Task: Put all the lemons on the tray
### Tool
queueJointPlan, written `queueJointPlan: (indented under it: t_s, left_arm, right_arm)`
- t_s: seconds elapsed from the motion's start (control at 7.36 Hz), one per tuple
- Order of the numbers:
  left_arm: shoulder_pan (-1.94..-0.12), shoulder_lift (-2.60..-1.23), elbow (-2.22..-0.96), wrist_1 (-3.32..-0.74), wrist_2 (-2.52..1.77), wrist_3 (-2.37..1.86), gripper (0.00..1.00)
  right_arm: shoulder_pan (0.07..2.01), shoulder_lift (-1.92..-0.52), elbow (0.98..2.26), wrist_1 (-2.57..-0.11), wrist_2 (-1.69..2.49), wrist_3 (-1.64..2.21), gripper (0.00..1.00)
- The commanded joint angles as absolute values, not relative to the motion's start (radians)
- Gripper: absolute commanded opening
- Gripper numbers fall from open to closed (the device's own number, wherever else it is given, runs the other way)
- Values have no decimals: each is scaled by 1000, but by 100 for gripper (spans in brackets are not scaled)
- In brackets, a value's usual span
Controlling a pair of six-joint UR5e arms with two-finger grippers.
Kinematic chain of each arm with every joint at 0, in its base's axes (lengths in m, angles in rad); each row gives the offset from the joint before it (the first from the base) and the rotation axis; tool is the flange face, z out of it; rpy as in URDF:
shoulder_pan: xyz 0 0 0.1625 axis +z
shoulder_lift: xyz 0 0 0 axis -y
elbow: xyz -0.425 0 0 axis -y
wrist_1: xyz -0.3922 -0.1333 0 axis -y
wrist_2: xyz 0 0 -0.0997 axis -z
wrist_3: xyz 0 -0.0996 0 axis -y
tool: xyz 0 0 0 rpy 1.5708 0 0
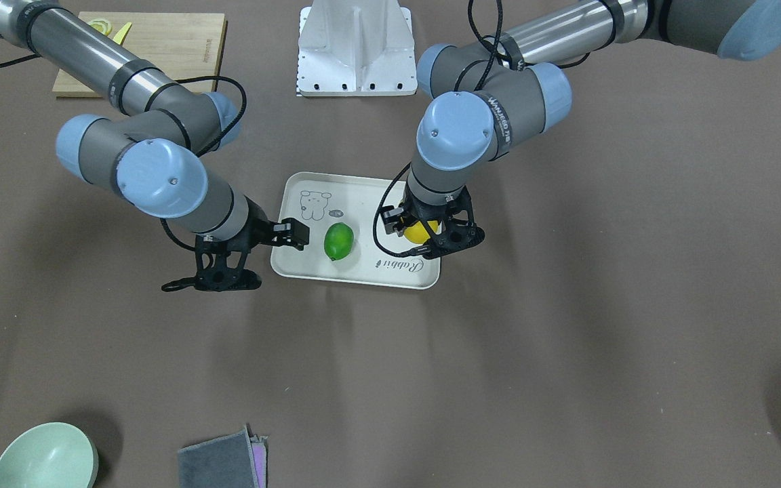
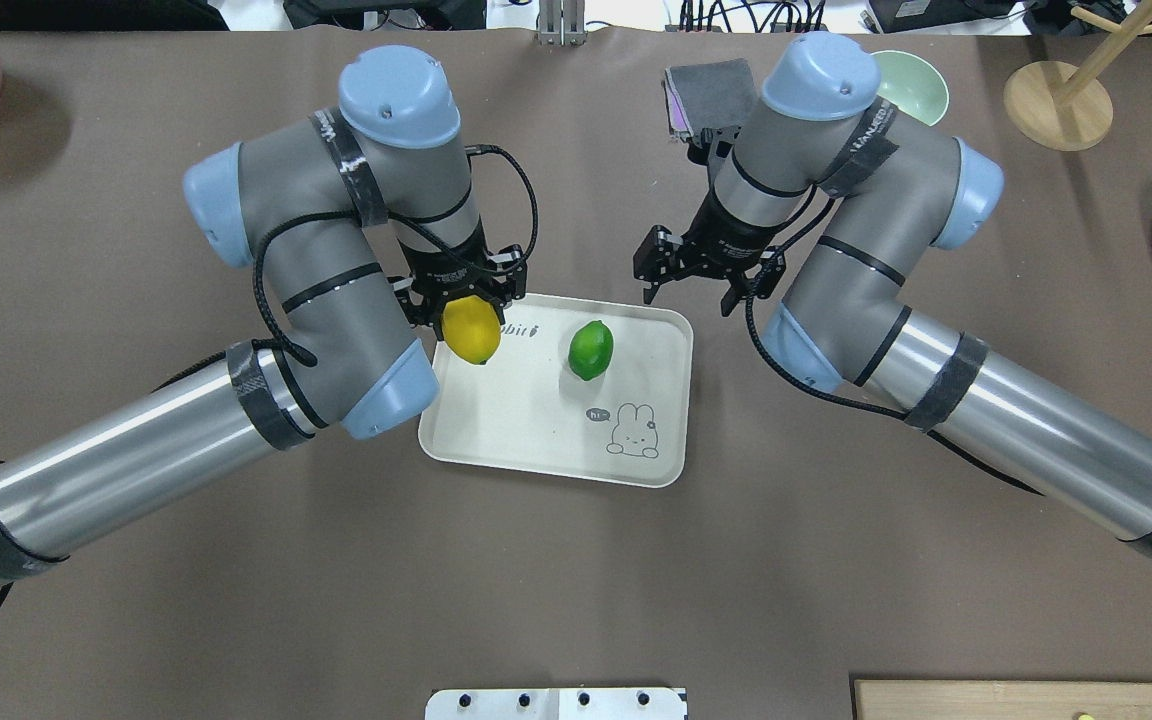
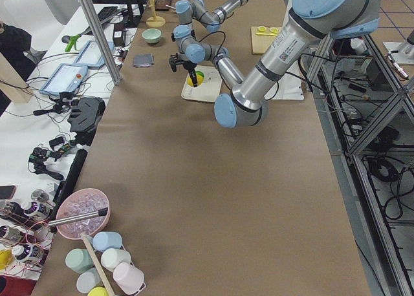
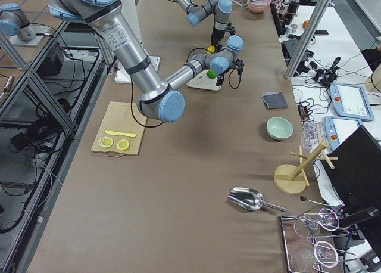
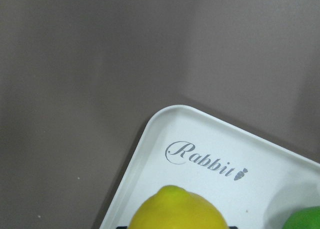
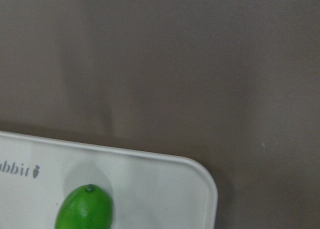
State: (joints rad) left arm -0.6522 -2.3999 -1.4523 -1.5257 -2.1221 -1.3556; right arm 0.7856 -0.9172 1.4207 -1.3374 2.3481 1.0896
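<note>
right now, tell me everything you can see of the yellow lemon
The yellow lemon is a bright yellow oval fruit with smooth, slightly glossy skin and a small nub at one end. The left gripper is closed on it from above, over the corner of the tray beside the "Rabbit" script. Its underside is clear of the tray. It is apart from the green lemon, which rests further along the tray.

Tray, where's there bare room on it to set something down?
Bare: the middle of the tray, between yellow lemon and green lemon, and the robot-side strip left of the rabbit drawing. Crowded: the far left corner, where the left tool grips the yellow lemon.
</note>
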Motion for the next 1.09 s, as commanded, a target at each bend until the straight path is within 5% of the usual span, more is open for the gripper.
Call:
queueJointPlan:
  t_s: [0.0, 0.14, 0.54, 0.68, 0.95]
  left_arm:
    - [-580, -2388, -1428, -1597, -2043, -1422, 0]
    - [-578, -2378, -1428, -1603, -2043, -1422, 3]
    - [-568, -2332, -1434, -1660, -2022, -1419, 52]
    - [-568, -2333, -1437, -1657, -2022, -1420, 97]
    - [-574, -2333, -1453, -1652, -2025, -1422, 98]
  right_arm:
    - [833, -1006, 1436, -1260, 2387, 1083, 100]
    - [841, -1023, 1436, -1246, 2405, 1081, 100]
    - [873, -1077, 1436, -1189, 2424, 1078, 100]
    - [906, -1077, 1440, -1193, 2437, 986, 100]
    - [939, -1199, 1538, -1203, 2467, 954, 100]
